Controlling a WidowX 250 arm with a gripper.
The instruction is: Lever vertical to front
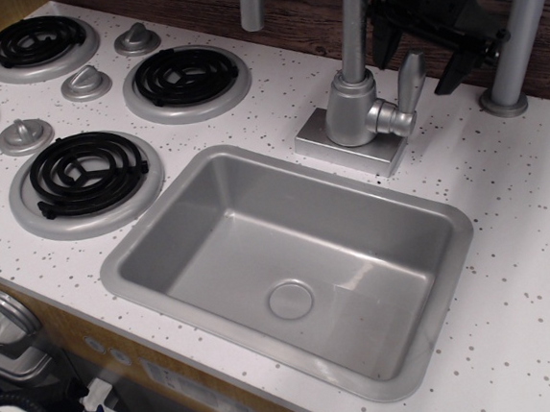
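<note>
**Lever Upright; Turn Not Yet Made**

White speckled countertop [512, 272], with the grey rectangular sink basin [290, 263] nearest. Behind the basin, the silver-grey paddle lever [409, 83] stands vertical on the faucet body. Beyond and above it, the black gripper [421, 53] hangs with jaws spread, touching nothing. Judgement: the whole forward turn remains.

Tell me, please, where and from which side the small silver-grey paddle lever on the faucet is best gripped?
Grip the small silver-grey paddle lever near its upright tip, descending from above and behind, where the black gripper hovers. The flat blade probably suits pinching, and the tip gives most leverage.
</note>
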